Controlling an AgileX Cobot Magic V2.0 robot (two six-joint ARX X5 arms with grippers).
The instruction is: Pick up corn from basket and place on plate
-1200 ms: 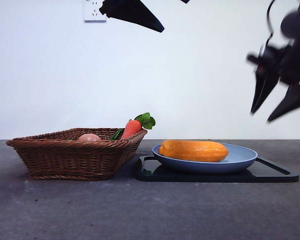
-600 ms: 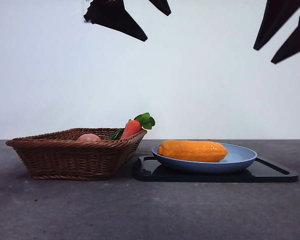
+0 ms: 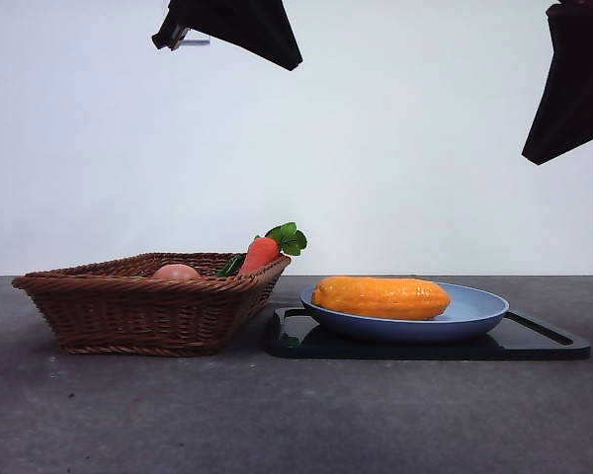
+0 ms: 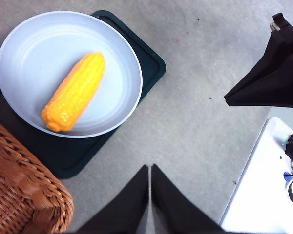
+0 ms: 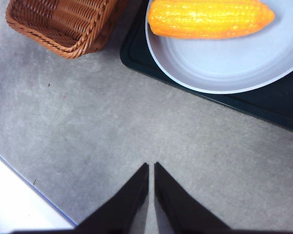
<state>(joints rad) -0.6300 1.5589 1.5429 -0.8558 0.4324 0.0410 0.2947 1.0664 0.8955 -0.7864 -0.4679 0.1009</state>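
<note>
1. Table [image 3: 277, 415] nearest you is bare grey surface in the front view.
2. Basket [image 3: 148, 301] stands beside the black tray [image 3: 534, 341]; you can see a carrot [image 3: 262, 252] and a peach-coloured item [image 3: 176, 271] inside it.
3. Plate [image 3: 474, 316] rests on the tray, with the corn [image 3: 381, 297] lying flat in it, free of both grippers.
4. Left gripper [image 4: 150, 170] hangs high above the table, jaws pressed together, holding nothing.
5. Right gripper [image 5: 151, 168] likewise hangs high, jaws nearly touching, holding nothing.
</note>
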